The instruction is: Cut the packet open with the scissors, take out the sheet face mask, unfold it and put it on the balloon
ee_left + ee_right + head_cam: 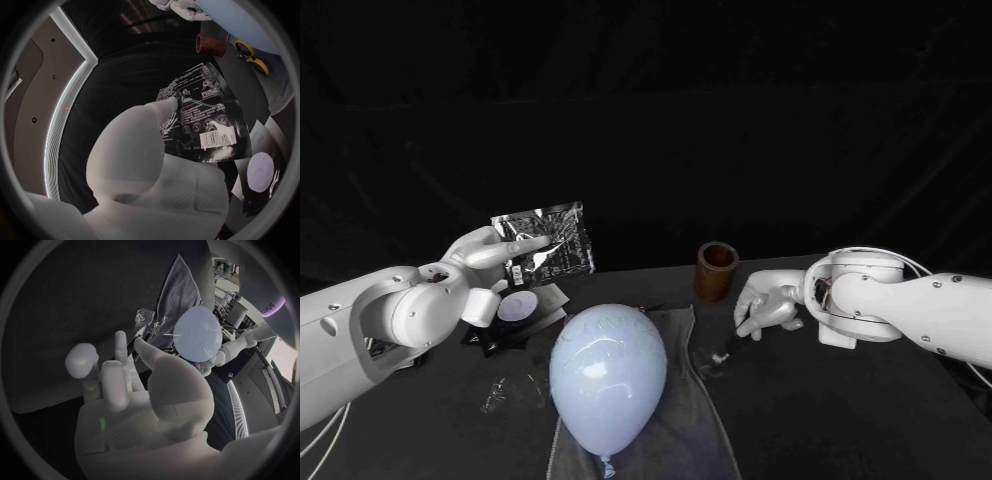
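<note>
The packet (548,240) is held up off the table (855,405), the left robot hand (476,262) clamped on one edge; just below and right of it the balloon (606,375) lies on a grey cloth (679,330); the scissors (718,355) rest by the balloon's right side; the right robot hand (769,303) hovers well to the right of them, a thin dark thing at its fingertips; a brown cup (717,270) stands behind.

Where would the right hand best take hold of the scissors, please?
Probably grip the scissors by their yellow loops, coming down from above: they lie flat beside the balloon, loops facing up, with the right hand close by.
</note>
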You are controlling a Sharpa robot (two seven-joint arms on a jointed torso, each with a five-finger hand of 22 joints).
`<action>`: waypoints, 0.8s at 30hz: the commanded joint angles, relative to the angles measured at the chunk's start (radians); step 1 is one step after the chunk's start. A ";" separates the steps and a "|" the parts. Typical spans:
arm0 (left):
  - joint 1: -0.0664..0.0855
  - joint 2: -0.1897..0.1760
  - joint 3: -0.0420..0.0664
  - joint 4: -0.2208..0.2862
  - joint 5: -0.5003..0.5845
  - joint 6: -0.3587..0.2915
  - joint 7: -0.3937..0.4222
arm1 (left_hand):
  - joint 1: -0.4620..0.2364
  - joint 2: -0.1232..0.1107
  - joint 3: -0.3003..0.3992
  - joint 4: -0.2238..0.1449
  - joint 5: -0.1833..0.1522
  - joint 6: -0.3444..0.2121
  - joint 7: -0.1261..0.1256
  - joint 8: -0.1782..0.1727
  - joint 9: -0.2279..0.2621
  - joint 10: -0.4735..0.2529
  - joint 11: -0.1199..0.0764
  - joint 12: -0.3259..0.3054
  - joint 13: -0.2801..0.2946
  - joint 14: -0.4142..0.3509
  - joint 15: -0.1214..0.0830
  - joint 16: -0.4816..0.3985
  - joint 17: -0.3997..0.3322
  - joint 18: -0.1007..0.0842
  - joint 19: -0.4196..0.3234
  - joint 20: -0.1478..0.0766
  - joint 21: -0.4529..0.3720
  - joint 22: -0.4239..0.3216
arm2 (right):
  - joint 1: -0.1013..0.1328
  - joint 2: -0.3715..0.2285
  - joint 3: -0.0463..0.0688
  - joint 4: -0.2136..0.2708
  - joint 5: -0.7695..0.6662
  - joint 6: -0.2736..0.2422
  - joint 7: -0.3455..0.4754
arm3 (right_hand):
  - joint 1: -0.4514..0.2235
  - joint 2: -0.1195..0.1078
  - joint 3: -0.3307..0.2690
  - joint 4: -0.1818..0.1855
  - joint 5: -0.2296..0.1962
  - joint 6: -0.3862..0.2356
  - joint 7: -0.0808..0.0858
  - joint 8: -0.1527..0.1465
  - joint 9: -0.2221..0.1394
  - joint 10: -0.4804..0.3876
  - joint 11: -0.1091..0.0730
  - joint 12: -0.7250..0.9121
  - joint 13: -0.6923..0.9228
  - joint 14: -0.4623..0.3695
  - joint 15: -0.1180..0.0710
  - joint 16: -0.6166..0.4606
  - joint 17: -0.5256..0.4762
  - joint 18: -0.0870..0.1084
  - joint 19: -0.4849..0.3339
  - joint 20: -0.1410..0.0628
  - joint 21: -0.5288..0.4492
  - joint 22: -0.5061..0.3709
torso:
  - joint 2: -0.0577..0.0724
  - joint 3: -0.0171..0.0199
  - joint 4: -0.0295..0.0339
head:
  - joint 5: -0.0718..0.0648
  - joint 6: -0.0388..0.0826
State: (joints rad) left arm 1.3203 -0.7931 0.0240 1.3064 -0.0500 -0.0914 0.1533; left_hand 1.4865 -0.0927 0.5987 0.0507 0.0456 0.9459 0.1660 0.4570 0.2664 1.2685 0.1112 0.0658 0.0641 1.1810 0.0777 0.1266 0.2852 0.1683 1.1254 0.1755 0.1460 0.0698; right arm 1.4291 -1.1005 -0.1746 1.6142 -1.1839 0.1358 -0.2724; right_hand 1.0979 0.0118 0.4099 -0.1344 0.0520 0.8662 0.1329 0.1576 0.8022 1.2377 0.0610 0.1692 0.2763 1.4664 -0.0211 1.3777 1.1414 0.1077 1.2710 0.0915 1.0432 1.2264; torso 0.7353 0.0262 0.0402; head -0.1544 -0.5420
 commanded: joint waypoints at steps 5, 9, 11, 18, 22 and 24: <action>0.002 0.000 -0.001 0.005 0.006 0.003 0.011 | -0.002 0.011 -0.001 -0.006 0.003 0.002 0.006 0.005 0.137 0.007 -0.002 -0.002 0.001 -0.003 -0.003 -0.006 0.001 0.015 -0.001 0.002 0.000 0.001 | -0.005 -0.010 0.000 -0.006 -0.046 -0.090 -0.072 | -0.003 -0.109 -0.068 0.043 -0.003 -0.171 -0.003 -0.096 -0.066 -0.092 0.007 -0.032 -0.026 -0.004 0.015 -0.014 -0.016 0.015 -0.014 0.006 -0.029 -0.017 | 0.000 0.0000 0.0002 | -0.024 -0.012; 0.001 0.003 -0.002 0.004 0.005 0.005 0.011 | -0.002 0.011 -0.001 -0.006 0.003 0.002 0.006 0.005 0.137 0.007 -0.002 -0.002 0.001 -0.003 -0.003 -0.006 0.001 0.015 -0.001 0.002 0.000 0.001 | -0.006 -0.018 -0.001 -0.004 -0.051 -0.103 -0.071 | 0.017 -0.133 -0.117 0.070 -0.004 -0.239 -0.031 -0.093 -0.089 -0.147 0.019 -0.047 -0.045 -0.011 0.025 -0.024 -0.034 0.019 -0.024 0.013 -0.055 -0.032 | 0.000 -0.0008 0.0006 | -0.024 -0.014; 0.001 0.005 -0.005 0.003 0.005 0.007 0.011 | -0.002 0.011 -0.001 -0.006 0.003 0.002 0.006 0.005 0.137 0.007 -0.002 -0.002 0.001 -0.003 -0.003 -0.006 0.001 0.015 -0.001 0.002 0.000 0.001 | -0.006 -0.024 -0.001 0.002 -0.054 -0.104 -0.068 | 0.047 -0.149 -0.169 0.094 -0.005 -0.373 -0.089 -0.098 -0.179 -0.188 0.030 -0.053 -0.063 -0.017 0.037 -0.034 -0.051 0.023 -0.031 0.022 -0.080 -0.048 | 0.001 -0.0013 0.0000 | -0.026 -0.015; 0.000 0.009 -0.008 0.002 0.005 0.010 0.011 | -0.002 0.011 -0.001 -0.006 0.003 0.002 0.006 0.005 0.137 0.007 -0.002 -0.002 0.001 -0.003 -0.003 -0.006 0.001 0.015 -0.001 0.002 0.000 0.001 | -0.006 -0.049 -0.001 0.026 -0.045 -0.179 -0.034 | 0.213 -0.089 -0.422 0.239 -0.002 -0.339 -0.062 -0.041 -0.204 -0.200 0.030 0.006 -0.105 -0.006 0.032 -0.030 -0.043 0.021 -0.003 0.025 -0.079 -0.046 | 0.000 -0.0020 0.0018 | -0.024 -0.018; 0.000 0.009 -0.010 0.002 0.005 0.010 0.011 | -0.002 0.011 -0.001 -0.006 0.003 0.002 0.006 0.005 0.137 0.007 -0.002 -0.002 0.001 -0.003 -0.003 -0.006 0.001 0.015 -0.001 0.002 0.000 0.001 | -0.006 -0.070 -0.001 0.050 0.055 -0.282 0.035 | 0.295 -0.025 -0.415 0.248 -0.002 -0.090 0.031 0.068 -0.157 -0.095 0.026 0.074 -0.096 0.014 0.025 -0.007 0.002 0.005 0.043 0.014 -0.006 0.002 | 0.000 -0.0013 0.0027 | -0.021 -0.017; 0.000 0.008 -0.010 0.002 0.005 0.009 0.011 | -0.002 0.011 -0.001 -0.006 0.003 0.002 0.006 0.005 0.137 0.007 -0.002 -0.002 0.001 -0.003 -0.003 -0.006 0.001 0.015 -0.001 0.002 0.000 0.001 | -0.005 -0.079 -0.001 0.064 0.147 -0.318 0.083 | 0.330 -0.007 -0.403 0.251 -0.002 -0.029 0.030 0.076 -0.178 -0.065 0.021 0.087 -0.098 0.017 0.024 -0.003 0.008 0.004 0.050 0.015 0.004 0.010 | 0.000 -0.0010 0.0016 | -0.015 -0.016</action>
State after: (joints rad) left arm 1.3191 -0.7859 0.0132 1.3070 -0.0497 -0.0909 0.1524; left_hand 1.4875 -0.0916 0.5986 0.0508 0.0457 0.9483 0.1684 0.4588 0.2877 1.2684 0.1112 0.0658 0.0641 1.1810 0.0777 0.1266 0.2854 0.1729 1.1254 0.1755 0.1460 0.0697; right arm 1.4233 -1.1768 -0.1757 1.6679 -1.1688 -0.0673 -0.2842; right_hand 1.4193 0.0002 0.0007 0.1198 0.0485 0.8187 0.1605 0.2278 0.6268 1.1630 0.0835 0.2520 0.1774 1.4618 0.0015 1.3722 1.1462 0.1235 1.3181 0.1058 1.0423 1.2306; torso 0.7354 0.0244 0.0421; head -0.1739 -0.5589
